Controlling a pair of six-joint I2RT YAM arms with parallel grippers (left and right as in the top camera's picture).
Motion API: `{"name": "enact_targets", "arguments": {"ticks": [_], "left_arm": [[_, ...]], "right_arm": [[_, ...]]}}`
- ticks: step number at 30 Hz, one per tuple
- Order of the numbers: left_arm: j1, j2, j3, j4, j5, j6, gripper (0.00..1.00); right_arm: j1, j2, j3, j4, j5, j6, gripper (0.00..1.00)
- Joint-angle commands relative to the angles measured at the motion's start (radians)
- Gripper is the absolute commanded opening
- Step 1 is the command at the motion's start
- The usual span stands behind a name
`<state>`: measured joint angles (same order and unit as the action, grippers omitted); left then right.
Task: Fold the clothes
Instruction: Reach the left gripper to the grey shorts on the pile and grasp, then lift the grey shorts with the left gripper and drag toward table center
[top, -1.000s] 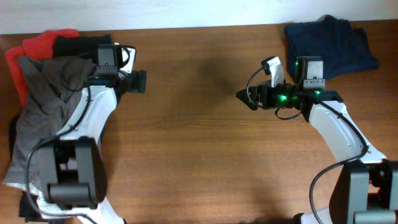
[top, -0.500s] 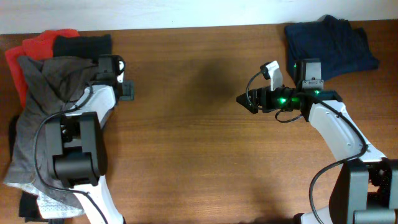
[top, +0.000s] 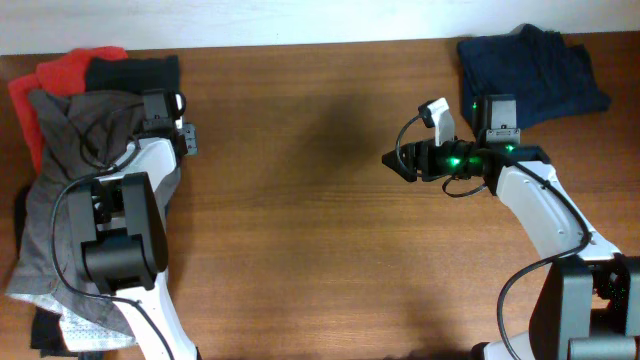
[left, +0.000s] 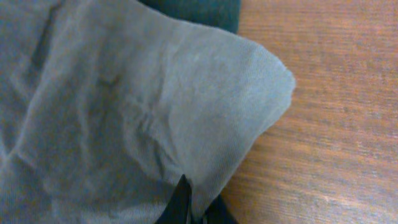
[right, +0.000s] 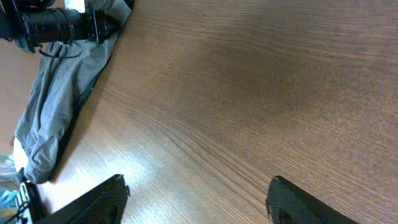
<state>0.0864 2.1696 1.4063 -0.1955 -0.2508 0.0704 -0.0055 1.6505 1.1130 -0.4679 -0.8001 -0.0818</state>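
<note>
Fingers (left: 181, 196) of the left gripper (left: 189, 210) have closed on the grey shorts (left: 124, 112), seemingly to start folding; the right gripper (right: 196, 200) is idling, spread apart.

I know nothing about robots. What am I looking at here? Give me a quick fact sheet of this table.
Surface: wooden table
Left side: wrinkled grey shorts, with red shirt and black shirt at the far end
Far right corner: dark navy garment, apart from the pile
Left gripper: at a corner of the grey fabric; shut on it
Right gripper: open, over bare wood, holding nothing
</note>
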Motion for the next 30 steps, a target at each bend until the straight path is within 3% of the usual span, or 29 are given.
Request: {"name": "enact_targets", "arguments": {"ticks": [1,6,14,30], "left_arm": [[-0.048,-0.112,0.088,-0.082,0.008,0.002,0.01],[-0.122,-0.282,0.247,-0.215,0.07,0.002,0.01],[-0.275,-0.45,0.372,-0.228,0.143,0.003,0.01],[-0.311,-0.483,0.385,-0.232,0.151,0.002,0.01]], "right_arm": [[0.005,-0.002,0.016,0.026,-0.018,-0.006,0.73],[0.001,-0.005,0.018,0.1,-0.019,0.048,0.67],[-0.097,-0.091,0.091,0.06,-0.02,0.124,0.59],[-0.119,-0.105,0.093,-0.03,0.0,0.113,0.59]]}}
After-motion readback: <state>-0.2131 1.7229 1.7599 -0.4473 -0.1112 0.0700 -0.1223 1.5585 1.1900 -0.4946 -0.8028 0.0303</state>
